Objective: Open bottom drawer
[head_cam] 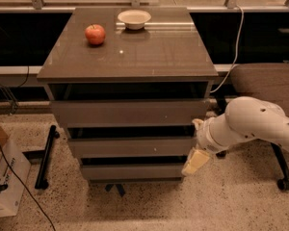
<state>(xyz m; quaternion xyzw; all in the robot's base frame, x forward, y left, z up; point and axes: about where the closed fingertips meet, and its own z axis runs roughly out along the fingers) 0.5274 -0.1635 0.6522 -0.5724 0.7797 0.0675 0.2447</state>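
The bottom drawer is the lowest, smallest grey-brown front of the three-drawer cabinet, low in the middle of the camera view. It sits nearly flush, with a dark gap above it. My gripper hangs from the white arm at the right. Its cream-coloured fingers point down and left and sit right at the drawer front's right end. I see nothing held in it.
A red apple and a white bowl sit on the cabinet top. A cardboard box and cables lie on the floor at left. A chair with wheels stands at right, behind the arm.
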